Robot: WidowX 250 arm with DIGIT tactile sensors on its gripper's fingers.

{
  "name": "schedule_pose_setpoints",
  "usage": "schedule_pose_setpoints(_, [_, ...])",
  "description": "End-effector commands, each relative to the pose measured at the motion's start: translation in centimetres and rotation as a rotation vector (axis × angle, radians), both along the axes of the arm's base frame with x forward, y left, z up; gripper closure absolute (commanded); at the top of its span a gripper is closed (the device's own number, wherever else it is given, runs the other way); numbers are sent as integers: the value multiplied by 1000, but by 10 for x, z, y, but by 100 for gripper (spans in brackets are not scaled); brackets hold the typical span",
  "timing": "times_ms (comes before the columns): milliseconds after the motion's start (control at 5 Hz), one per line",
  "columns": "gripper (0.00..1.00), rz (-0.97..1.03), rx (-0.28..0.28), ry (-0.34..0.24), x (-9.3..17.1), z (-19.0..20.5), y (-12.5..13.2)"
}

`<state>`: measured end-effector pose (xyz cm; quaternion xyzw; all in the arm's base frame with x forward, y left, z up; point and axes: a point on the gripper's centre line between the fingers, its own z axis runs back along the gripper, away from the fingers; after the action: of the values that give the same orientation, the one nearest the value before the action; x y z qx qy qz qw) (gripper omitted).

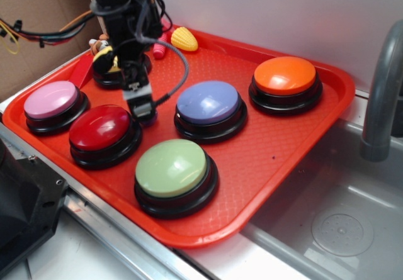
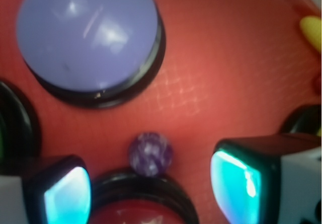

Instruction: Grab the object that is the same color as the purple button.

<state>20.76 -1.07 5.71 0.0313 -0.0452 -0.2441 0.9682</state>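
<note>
Red tray (image 1: 289, 141) holds dome buttons; gripper (image 2: 151, 183) spread wide, empty, straddling purple marbled ball (image 2: 151, 154) beside red button (image 2: 138, 211) rim, below purple button (image 2: 88, 35); likely best to descend centred, clearing that rim before closing.

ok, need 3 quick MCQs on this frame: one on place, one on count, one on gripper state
1. The purple marbled ball lies:
A. on the purple button
B. on the tray between the purple and red buttons
C. in the sink

2. Dome buttons seen fully on the tray:
A. three
B. five
C. seven

3. The gripper is:
A. open, ball between its fingers
B. shut on the ball
C. shut on the corn

Key: 1 B, it rests on the tray by the red button's base, below the purple button. 2 B, pink, red, green, purple, orange. 3 A, both fingers stand apart, ball untouched.
</note>
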Motion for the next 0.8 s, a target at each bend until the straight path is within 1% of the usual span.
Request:
schedule_pose_setpoints(0, [0, 11, -25, -5, 0, -15, 7])
schedule_pose_setpoints(200, [0, 9, -29, 31, 4, -30, 9])
schedule_pose_setpoints(400, [0, 2, -44, 28, 6, -36, 9])
schedule_pose_setpoints(600, [17, 35, -34, 39, 6, -36, 8])
